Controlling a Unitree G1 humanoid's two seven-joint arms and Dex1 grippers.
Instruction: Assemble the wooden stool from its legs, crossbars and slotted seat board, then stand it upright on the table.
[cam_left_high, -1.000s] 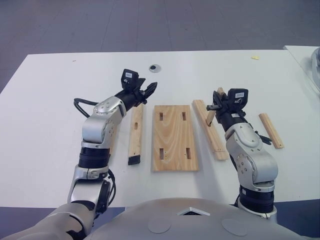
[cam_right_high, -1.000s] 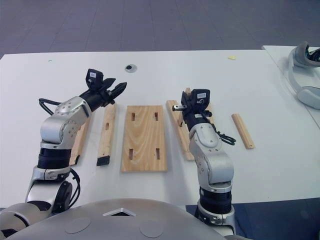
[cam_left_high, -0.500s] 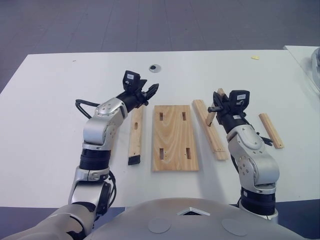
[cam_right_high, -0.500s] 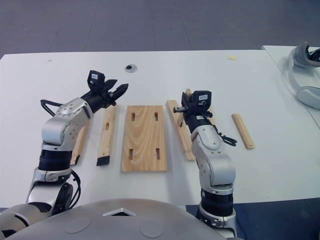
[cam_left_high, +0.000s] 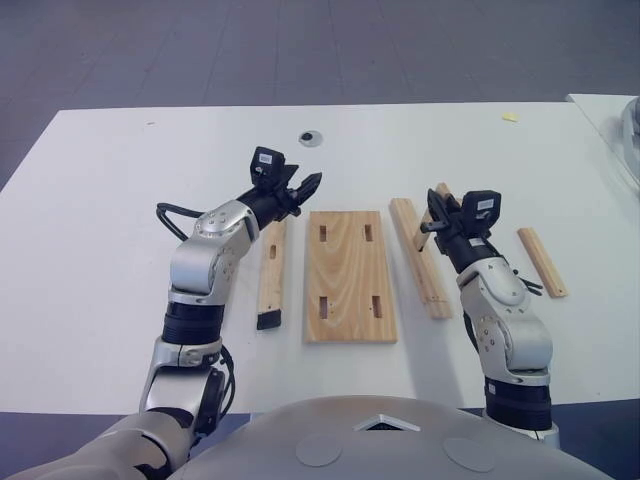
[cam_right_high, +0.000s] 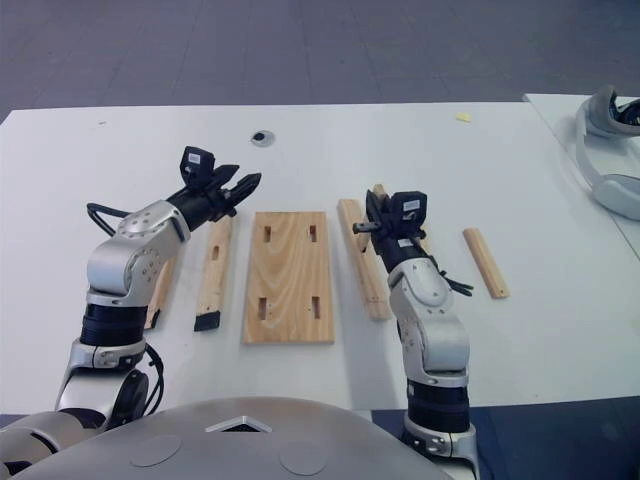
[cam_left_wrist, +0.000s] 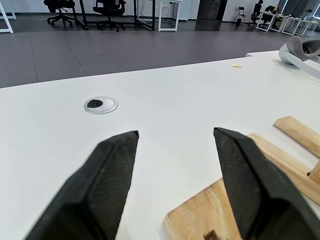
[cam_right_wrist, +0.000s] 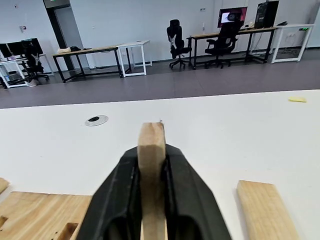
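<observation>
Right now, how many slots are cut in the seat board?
4, all in the seat board: far-left slot, far-right slot, near-left slot, near-right slot. The whole board top is in view, so none should be hidden.

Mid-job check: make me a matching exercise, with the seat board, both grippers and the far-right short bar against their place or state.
1 seat board
2 left gripper
3 right gripper
4 short bar

A shut on a wooden piece
B lying flat, four slots showing
C open, above the table
D lying flat, farthest to the robot's right

Pairs: 1-B, 2-C, 3-A, 4-D
</observation>
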